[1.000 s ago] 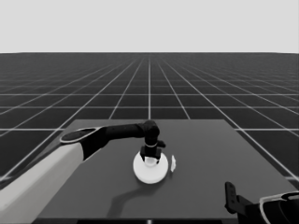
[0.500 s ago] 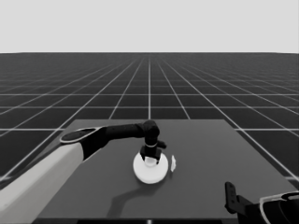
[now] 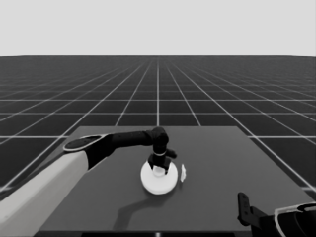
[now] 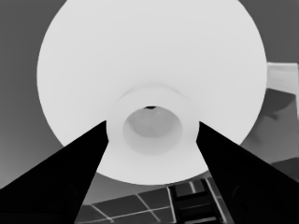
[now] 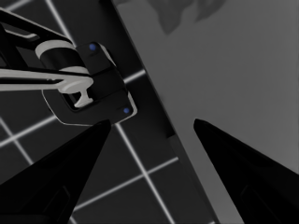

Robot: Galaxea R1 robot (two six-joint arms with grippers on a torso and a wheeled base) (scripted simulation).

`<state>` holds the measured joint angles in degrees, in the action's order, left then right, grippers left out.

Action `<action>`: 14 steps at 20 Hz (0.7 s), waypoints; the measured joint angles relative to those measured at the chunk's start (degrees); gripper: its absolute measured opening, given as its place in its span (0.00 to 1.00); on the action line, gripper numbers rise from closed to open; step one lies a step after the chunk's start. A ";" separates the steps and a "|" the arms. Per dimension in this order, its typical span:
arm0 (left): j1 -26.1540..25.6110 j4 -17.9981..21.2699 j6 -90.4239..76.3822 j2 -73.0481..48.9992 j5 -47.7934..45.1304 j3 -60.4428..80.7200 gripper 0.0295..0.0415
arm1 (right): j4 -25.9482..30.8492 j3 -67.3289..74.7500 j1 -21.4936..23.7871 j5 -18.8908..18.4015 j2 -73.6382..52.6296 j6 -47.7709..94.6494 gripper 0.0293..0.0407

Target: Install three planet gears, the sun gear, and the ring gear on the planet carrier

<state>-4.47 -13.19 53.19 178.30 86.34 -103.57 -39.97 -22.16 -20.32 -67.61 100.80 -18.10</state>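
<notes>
White larger round part (image 3: 158,178) at frame centre, hub flanked by spread left gripper (image 3: 159,168) fingers (right gripper (image 3: 245,213) parked lower right, spread).

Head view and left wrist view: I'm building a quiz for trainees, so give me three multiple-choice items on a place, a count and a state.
1. Where is the left end effector?
A. over the larger round part's hub
B. at the table's far right corner
C. off the table

2. How many white things show on the table in the head view?
A. seven
B. two
C. none

3. How do the left fingers stand?
A. spread either side of the hub
B. shut together
C. out of view

A: it stands over the larger round part.
B: that part and the thin white piece.
A: the hub sits between them.
</notes>
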 joint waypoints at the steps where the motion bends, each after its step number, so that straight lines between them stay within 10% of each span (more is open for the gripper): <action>1: 0.00 0.00 -0.50 0.00 0.00 0.00 0.44 | 0.00 0.00 0.00 0.00 0.00 0.00 0.81; 14: 0.00 0.00 -7.00 -0.01 0.00 -0.01 0.44 | 0.00 0.00 0.00 0.00 0.00 0.00 0.81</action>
<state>-4.47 -13.19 46.20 178.29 86.34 -103.58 -39.97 -22.16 -20.32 -67.61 100.80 -18.10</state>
